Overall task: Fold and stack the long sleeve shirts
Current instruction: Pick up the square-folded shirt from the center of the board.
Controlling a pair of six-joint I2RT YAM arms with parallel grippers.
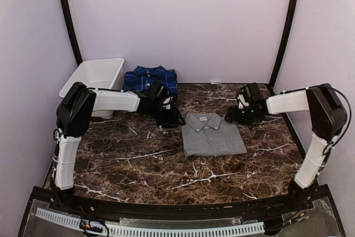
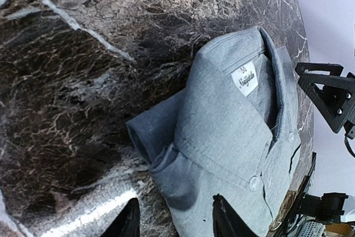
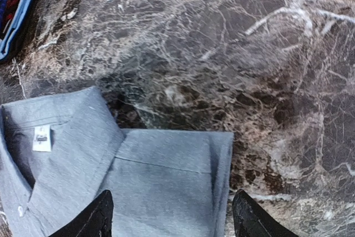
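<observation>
As the scene stands: both arms reach over the far half of the marble table [image 1: 138, 165], one at each far corner of the folded grey shirt.
White basket [image 1: 91, 76]: far left corner, against the back wall; no part of the work.
Blue plaid shirt [image 1: 148, 77]: folded, just right of the basket at the table's far edge; apart from the grey shirt.
Left gripper [image 1: 168, 116]: between the two shirts, at the grey shirt's left shoulder. Its fingertips [image 2: 131, 221] stand spread over the folded shoulder edge; no cloth is seen pinched.
Grey shirt [image 1: 213, 135]: flat near the table's middle, folded to a rectangle, sleeves tucked in. Collar at the far edge, hem toward the arm bases; the collar-to-hem line runs near to far, turned slightly.
Right gripper [image 1: 242, 114]: at the shirt's far right corner. Its fingertips [image 3: 250, 223] stand wide apart above the right shoulder fold, holding nothing.
Governing relation: the plaid shirt lies to the left of the grey one and farther back, with the left gripper in the gap between them. Both grippers are about equally near the grey shirt; the left arm is the nearer to the plaid one.
Stage, as judged: folding looks complete; stacking is not yet done.
Risk, as judged: a lift by one corner may spill the folds.
</observation>
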